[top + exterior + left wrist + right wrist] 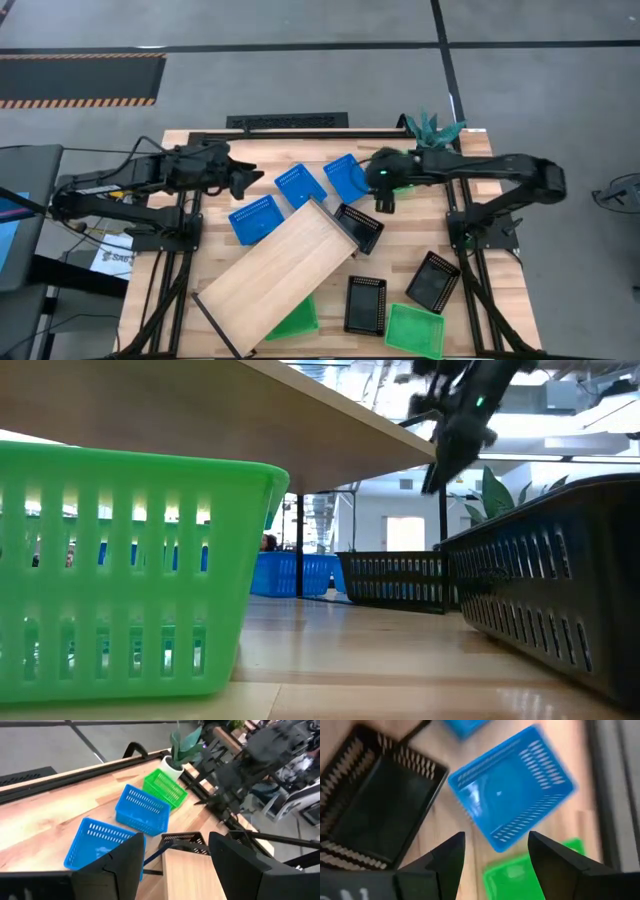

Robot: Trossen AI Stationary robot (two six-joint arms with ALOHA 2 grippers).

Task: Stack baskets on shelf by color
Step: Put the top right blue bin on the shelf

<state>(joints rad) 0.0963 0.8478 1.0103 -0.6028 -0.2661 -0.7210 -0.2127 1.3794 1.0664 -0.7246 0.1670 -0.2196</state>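
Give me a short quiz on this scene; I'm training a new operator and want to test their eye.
1. True or false: a basket already sits on top of the shelf.
2. How many blue baskets show in the high view? A) two B) three C) four
3. Fill in: the potted plant stands nearest the ___ arm's gripper.

Key: 1 false, the plank's top is bare. 2 B. 3 right: the right gripper hovers just in front of the plant.
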